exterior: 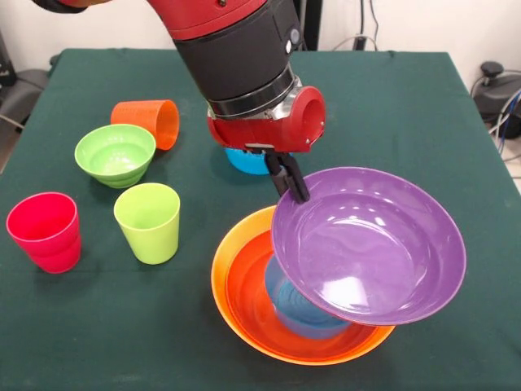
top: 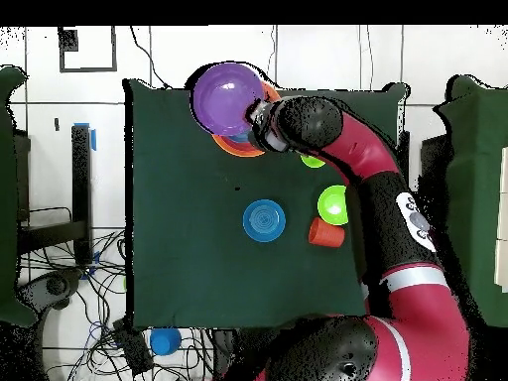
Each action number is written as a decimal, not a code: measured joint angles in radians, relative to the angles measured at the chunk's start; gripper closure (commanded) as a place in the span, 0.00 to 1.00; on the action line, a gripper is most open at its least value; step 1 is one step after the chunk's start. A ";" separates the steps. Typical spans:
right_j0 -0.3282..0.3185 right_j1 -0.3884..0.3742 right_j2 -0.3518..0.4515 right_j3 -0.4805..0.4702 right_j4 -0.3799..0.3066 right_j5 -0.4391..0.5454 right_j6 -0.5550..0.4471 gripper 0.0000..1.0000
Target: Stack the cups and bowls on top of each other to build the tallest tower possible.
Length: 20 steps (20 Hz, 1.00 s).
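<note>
Pinkish-red plastic tumbler [exterior: 45,230] stands upright at the near left, a lime green tumbler [exterior: 149,221] just right of it; beyond them sit a small green bowl [exterior: 116,154] and an orange tumbler [exterior: 148,122] lying on its side, mouth toward the right. Right again, the black gripper [exterior: 287,177] is clamped on the far-left rim of the wide purple plastic bowl [exterior: 370,244], held tilted, mouth up, just above the stack: broad yellow-orange bowl [exterior: 229,251], red-orange bowl [exterior: 248,289], small blue bowl [exterior: 297,314]. Lowering should seat it.
</note>
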 measured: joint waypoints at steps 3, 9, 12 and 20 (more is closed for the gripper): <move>-0.011 0.006 0.016 0.000 -0.010 0.000 0.000 1.00; -0.022 0.020 0.028 0.000 -0.028 0.000 0.000 1.00; -0.029 0.028 0.035 0.000 -0.038 0.000 0.000 1.00; -0.050 0.053 0.053 0.000 -0.060 0.000 0.000 1.00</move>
